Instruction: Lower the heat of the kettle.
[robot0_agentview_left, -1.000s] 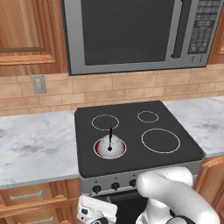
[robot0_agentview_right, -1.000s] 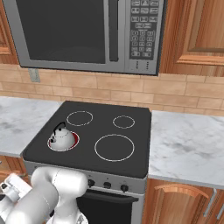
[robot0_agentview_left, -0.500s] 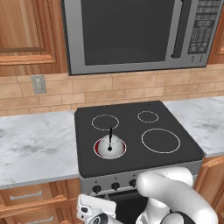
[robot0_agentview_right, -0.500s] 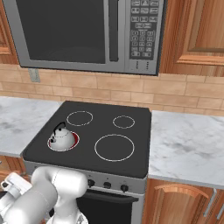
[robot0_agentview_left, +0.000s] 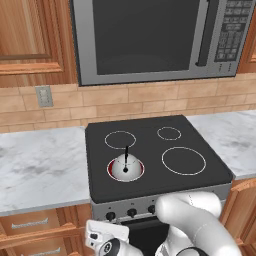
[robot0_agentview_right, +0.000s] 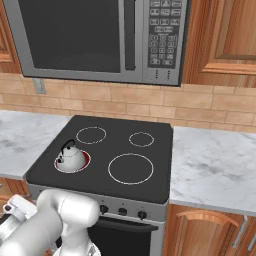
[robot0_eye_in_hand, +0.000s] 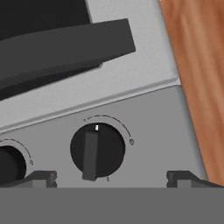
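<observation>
The small white-grey kettle (robot0_agentview_left: 125, 168) (robot0_agentview_right: 70, 158) sits on the front left burner of the black cooktop, and a red glow rings its base. My gripper (robot0_eye_in_hand: 111, 178) is open, low in front of the stove's control panel. In the hand view its two dark fingertips (robot0_eye_in_hand: 42, 177) stand wide apart on either side of a black knob (robot0_eye_in_hand: 97, 150). They are near the knob and apart from it. The knob's white mark points toward the top of that view. My white hand (robot0_agentview_left: 104, 237) hangs below the leftmost knob (robot0_agentview_left: 110, 216).
A second knob (robot0_eye_in_hand: 8, 164) shows at the hand view's left edge, with the dark oven handle (robot0_eye_in_hand: 65, 41) above and a wooden cabinet front (robot0_eye_in_hand: 201, 74) at right. Marble counters (robot0_agentview_left: 40, 170) (robot0_agentview_right: 215, 170) flank the stove. A microwave (robot0_agentview_left: 150, 35) hangs overhead.
</observation>
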